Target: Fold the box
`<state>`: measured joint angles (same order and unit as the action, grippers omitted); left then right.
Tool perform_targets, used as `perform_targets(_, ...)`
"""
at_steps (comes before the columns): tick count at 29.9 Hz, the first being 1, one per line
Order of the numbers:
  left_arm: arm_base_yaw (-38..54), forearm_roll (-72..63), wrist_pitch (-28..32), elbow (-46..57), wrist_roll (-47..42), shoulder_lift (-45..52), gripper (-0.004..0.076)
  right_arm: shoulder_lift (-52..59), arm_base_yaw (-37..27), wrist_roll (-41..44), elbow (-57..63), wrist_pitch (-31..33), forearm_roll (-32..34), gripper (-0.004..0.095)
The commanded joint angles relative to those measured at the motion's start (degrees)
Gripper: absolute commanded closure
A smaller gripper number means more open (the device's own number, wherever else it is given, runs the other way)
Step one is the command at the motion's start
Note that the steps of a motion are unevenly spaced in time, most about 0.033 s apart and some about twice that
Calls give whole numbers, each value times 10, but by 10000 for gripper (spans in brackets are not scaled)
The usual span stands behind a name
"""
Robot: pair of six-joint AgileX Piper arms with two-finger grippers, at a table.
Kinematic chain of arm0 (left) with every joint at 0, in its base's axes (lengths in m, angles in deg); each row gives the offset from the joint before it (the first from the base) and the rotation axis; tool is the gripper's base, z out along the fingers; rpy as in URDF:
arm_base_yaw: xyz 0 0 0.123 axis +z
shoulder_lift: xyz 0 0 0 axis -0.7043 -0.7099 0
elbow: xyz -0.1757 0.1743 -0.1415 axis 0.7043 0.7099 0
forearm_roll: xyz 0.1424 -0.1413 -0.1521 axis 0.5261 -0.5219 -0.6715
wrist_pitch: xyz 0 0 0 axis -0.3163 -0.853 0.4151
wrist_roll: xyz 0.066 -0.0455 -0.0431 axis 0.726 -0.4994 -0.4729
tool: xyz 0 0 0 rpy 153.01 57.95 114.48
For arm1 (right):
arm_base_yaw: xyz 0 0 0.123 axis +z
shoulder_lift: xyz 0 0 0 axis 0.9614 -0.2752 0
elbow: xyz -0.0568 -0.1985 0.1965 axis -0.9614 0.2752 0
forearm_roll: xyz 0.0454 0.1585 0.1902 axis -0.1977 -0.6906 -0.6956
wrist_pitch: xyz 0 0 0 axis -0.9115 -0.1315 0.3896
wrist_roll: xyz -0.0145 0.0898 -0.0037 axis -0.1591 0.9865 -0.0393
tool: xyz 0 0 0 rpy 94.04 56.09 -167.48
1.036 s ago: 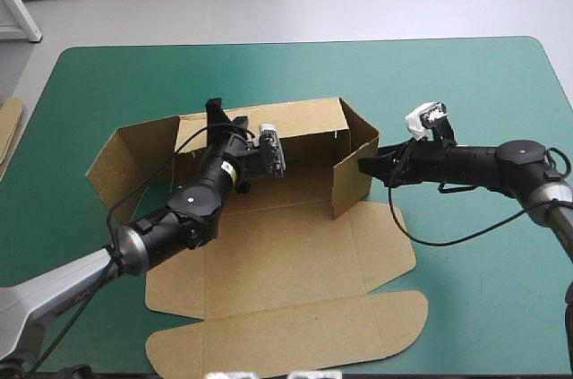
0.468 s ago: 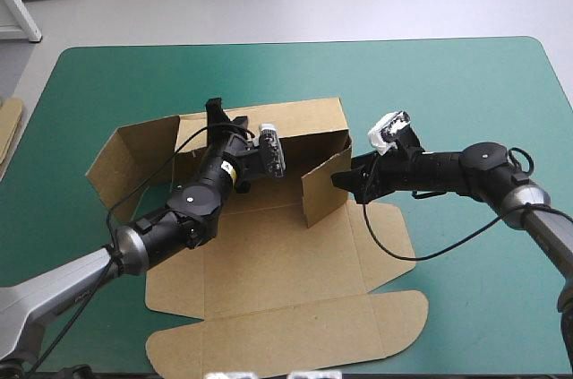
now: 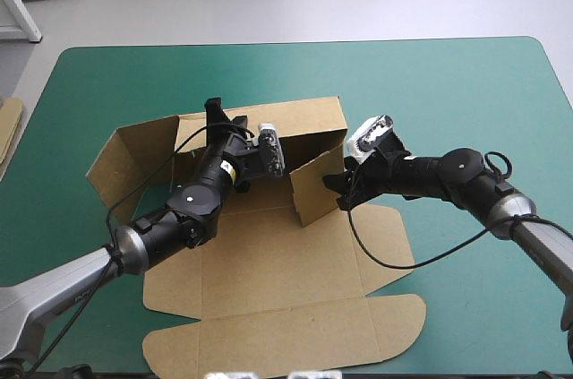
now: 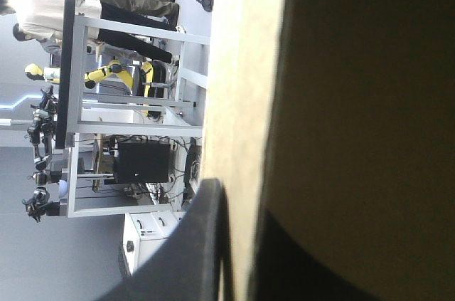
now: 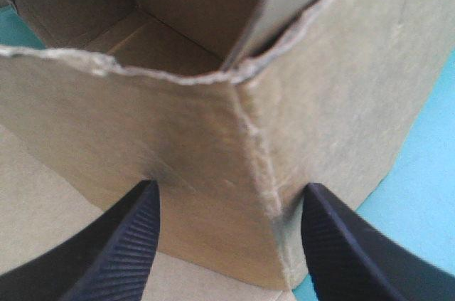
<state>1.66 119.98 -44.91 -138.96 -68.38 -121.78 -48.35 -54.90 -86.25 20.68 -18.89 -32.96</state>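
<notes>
The brown box lies in the middle of the teal-green cover, its back wall raised and its lid flat toward the near edge. My left gripper is shut on the top edge of the back wall; in the left wrist view the board runs between the black fingers. My right gripper stands open against the outside of the right side wall, which is swung inward. In the right wrist view its fingers straddle a creased corner of the board.
The box's left side flap leans outward. The rounded lid flap reaches the table's near edge. An edge of more board shows at the table's left edge. Bare teal-green cover lies right of and beyond the box.
My right gripper has moved left and pushed the right side wall inward, so the wall now angles into the box. The left arm and the back wall have stayed put.
</notes>
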Motion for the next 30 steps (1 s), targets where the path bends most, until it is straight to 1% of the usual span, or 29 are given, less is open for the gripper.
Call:
perform_targets(1, 2, -72, -3, 7, -21, -3, 733, 23, 27, 7, -14, -34, -18, 372)
perform_targets(2, 2, -72, -4, 7, -21, -4, 733, 23, 35, 17, -14, -46, -13, 372)
perform_targets(4, 2, -72, -5, 7, -21, -5, 733, 23, 49, 45, -14, -73, 19, 372)
perform_targets(5, 2, -72, -5, 7, -21, -5, 733, 23, 53, 64, -14, -87, 40, 372)
perform_targets(7, 2, -72, -4, 7, -21, -5, 733, 23, 56, 81, -14, -104, 59, 372)
perform_targets(11, 2, -72, -4, 7, -21, -5, 733, 23, 56, 100, -14, -125, 61, 372)
perform_targets(17, 2, -73, -4, 7, -21, -5, 733, 23, 56, 101, -14, -152, 61, 372)
perform_targets(21, 2, -73, -4, 7, -21, -7, 733, 23, 57, 103, -14, -184, 35, 373)
perform_targets(24, 2, -72, -10, 7, -21, -11, 733, 23, 57, 103, -14, -208, 32, 374)
perform_targets(28, 2, -71, -11, 7, -23, -21, 733, 23, 62, 103, -14, -226, 22, 375)
perform_targets(30, 2, -65, -13, 7, -24, -25, 733, 23, 72, 100, -14, -249, 17, 386)
